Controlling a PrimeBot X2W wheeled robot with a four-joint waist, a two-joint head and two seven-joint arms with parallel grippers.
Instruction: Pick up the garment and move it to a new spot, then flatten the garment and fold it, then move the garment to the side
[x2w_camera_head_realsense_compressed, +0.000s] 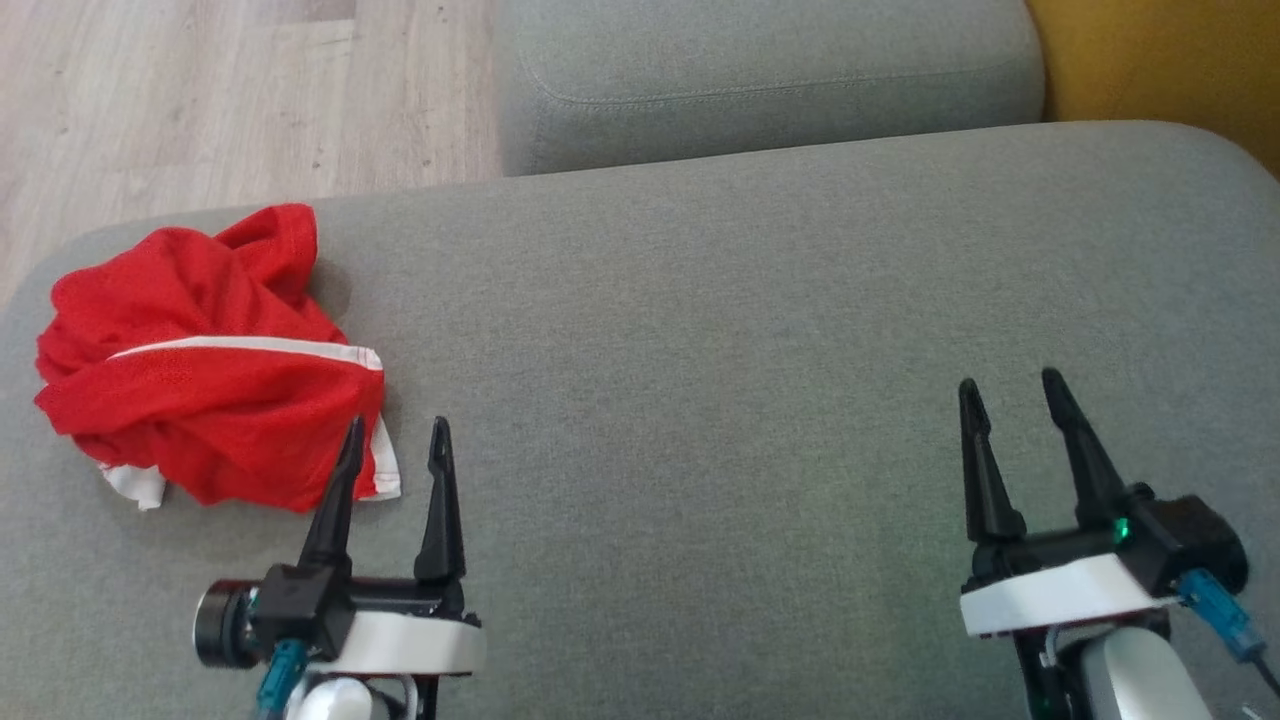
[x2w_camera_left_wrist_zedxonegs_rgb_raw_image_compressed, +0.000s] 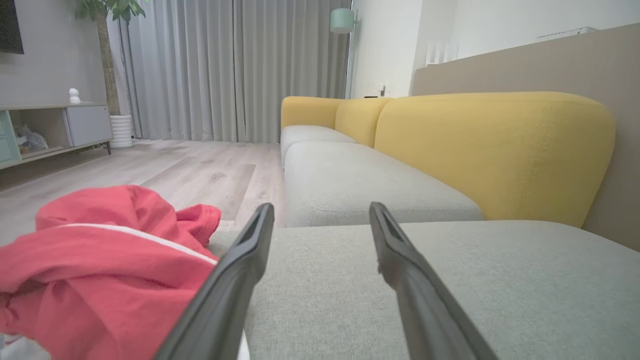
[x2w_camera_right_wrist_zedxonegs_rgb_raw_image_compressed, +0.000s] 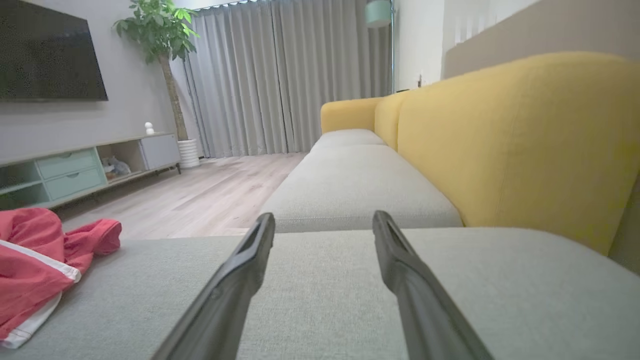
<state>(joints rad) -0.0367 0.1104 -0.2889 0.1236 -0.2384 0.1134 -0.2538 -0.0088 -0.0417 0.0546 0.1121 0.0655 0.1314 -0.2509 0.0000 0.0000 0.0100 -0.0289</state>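
Note:
The garment (x2w_camera_head_realsense_compressed: 205, 360) is a crumpled red mesh piece with white trim, bunched near the left end of the grey sofa seat (x2w_camera_head_realsense_compressed: 700, 330). My left gripper (x2w_camera_head_realsense_compressed: 396, 430) is open just beside the garment's near right corner, its left finger over the cloth's edge, nothing between the fingers. In the left wrist view the garment (x2w_camera_left_wrist_zedxonegs_rgb_raw_image_compressed: 100, 270) lies left of the open left gripper (x2w_camera_left_wrist_zedxonegs_rgb_raw_image_compressed: 320, 212). My right gripper (x2w_camera_head_realsense_compressed: 1010, 388) stands open over bare cushion far to the right. The right wrist view shows the open right gripper (x2w_camera_right_wrist_zedxonegs_rgb_raw_image_compressed: 322, 220) and the garment (x2w_camera_right_wrist_zedxonegs_rgb_raw_image_compressed: 35, 265) at far left.
A second grey seat cushion (x2w_camera_head_realsense_compressed: 770, 80) adjoins the far side, with the yellow backrest (x2w_camera_head_realsense_compressed: 1160, 60) at the right. Wooden floor (x2w_camera_head_realsense_compressed: 230, 100) lies beyond the seat's left edge. A TV stand (x2w_camera_right_wrist_zedxonegs_rgb_raw_image_compressed: 85, 165), plant and curtains are across the room.

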